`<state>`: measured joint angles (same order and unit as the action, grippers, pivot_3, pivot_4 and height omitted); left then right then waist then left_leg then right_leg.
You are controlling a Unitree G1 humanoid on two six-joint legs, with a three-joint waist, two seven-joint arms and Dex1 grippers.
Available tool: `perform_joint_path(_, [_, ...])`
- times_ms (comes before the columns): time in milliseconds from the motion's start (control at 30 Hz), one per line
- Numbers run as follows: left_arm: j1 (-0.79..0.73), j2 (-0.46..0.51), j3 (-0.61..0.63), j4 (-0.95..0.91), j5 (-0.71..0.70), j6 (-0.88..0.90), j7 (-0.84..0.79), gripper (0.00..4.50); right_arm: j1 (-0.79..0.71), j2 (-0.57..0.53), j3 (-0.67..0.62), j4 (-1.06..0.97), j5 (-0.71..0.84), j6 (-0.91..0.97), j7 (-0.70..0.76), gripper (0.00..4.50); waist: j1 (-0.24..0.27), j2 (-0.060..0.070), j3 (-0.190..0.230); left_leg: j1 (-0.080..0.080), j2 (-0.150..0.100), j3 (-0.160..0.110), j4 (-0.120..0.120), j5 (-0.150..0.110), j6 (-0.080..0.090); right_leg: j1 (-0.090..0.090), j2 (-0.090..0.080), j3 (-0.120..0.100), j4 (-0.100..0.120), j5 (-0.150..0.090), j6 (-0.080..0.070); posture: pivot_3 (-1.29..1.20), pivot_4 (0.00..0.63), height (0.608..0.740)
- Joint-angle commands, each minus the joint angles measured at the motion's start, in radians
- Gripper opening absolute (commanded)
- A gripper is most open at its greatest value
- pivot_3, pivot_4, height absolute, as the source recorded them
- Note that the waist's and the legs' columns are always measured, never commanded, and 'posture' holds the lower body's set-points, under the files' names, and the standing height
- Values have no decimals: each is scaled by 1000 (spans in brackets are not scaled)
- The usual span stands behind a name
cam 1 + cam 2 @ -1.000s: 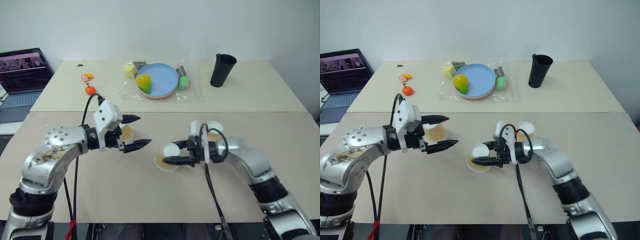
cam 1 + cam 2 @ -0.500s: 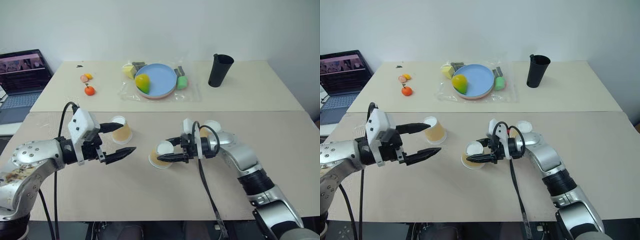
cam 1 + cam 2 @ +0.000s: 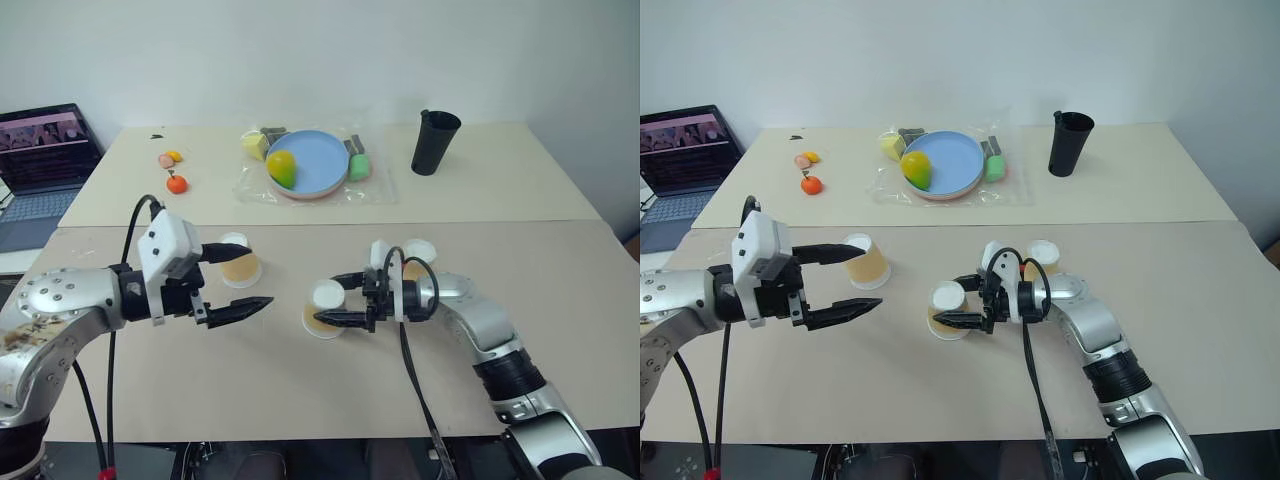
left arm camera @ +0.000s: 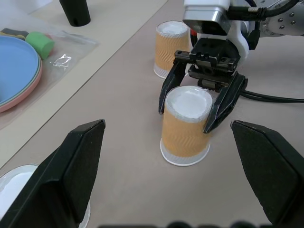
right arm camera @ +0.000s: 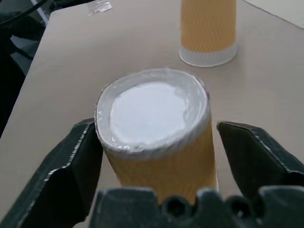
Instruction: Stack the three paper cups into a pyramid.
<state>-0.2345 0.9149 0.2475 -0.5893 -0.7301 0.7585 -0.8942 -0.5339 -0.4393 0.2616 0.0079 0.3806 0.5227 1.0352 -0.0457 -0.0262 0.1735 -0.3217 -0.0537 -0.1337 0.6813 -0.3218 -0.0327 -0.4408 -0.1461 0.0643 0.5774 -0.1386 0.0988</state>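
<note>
Grippers first, since they're nearest the front edge of the table [image 3: 300,390]: the right gripper [image 3: 341,300] has just let go. Half a second back its black fingers were pinched tight on the middle cup [image 3: 326,308]; now they stand apart on either side of it, with a sliver of daylight visible in the wrist view, so nothing's gripped anymore. That cup sits upside down, white flat end up, on the near table, roughly mid-width. The left gripper [image 3: 233,281] hovers wide open and empty, same as before, fingers spread and pointing toward the middle cup, well short of it

A bit further back, the second cup [image 3: 240,267] stands inverted just beyond the left gripper's upper finger, and the third cup [image 3: 417,256] is tucked right behind the right wrist, also inverted. All three are still on the table, none stacked, so no pyramid yet

Far table: blue plate [image 3: 308,165] with a yellow-green fruit on a plastic sheet, small orange bits toward the left edge, and the black cup [image 3: 435,142] toward the right. Laptop [image 3: 40,160] off the far left corner
</note>
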Motion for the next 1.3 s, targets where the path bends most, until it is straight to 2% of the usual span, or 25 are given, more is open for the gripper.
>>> perform_joint_path(33, [-36,-4,-13,16,9,-38,-4,4500,1,-4,-47,-71,57,45,6,4381,-1,0,0,0,0,0,0,0,0,0,0,0,0,0,0,0,150,716])
perform_joint_path(367, [-154,-63,-129,130,39,-91,-48,4500,31,-71,-209,-185,206,238,-42,4381,4,-1,0,-1,0,0,0,0,0,0,0,0,0,0,0,0,150,716])
perform_joint_path(533, [-205,-77,-167,194,60,-118,-88,4500,102,-124,-309,-279,274,305,-92,4381,2,-1,0,-1,0,0,0,0,1,0,0,0,0,0,0,0,150,716])
perform_joint_path(633, [-239,-91,-177,222,58,-124,-107,4500,184,-167,-426,-364,348,350,-131,4381,5,-1,1,-1,0,0,0,0,1,0,0,0,0,0,0,0,150,716])
perform_joint_path(767, [-258,-91,-190,241,66,-129,-136,4500,313,-230,-562,-413,304,297,-197,4381,10,-1,1,-2,0,0,0,-1,1,2,0,0,-1,0,1,0,150,716])
perform_joint_path(867, [-274,-89,-198,250,65,-129,-160,4500,417,-277,-635,-396,193,185,-236,4381,14,-1,1,-2,0,0,0,-1,1,2,0,0,-1,0,1,0,150,716])
perform_joint_path(967, [-298,-88,-217,279,80,-141,-193,4500,467,-287,-635,-322,89,74,-285,4381,10,-2,1,-1,0,1,0,-1,2,2,0,0,-1,-1,2,0,150,716])
perform_joint_path(1100, [-337,-79,-264,329,131,-176,-253,4500,451,-258,-578,-271,35,0,-311,4381,1,-2,1,-1,0,4,0,-1,2,5,0,2,-1,-5,8,0,150,716])
perform_joint_path(1300, [-387,-100,-289,385,164,-200,-291,4500,393,-213,-483,-239,30,-24,-293,4381,-1,-2,1,0,0,4,1,-1,2,6,0,3,-1,-5,8,0,150,716])
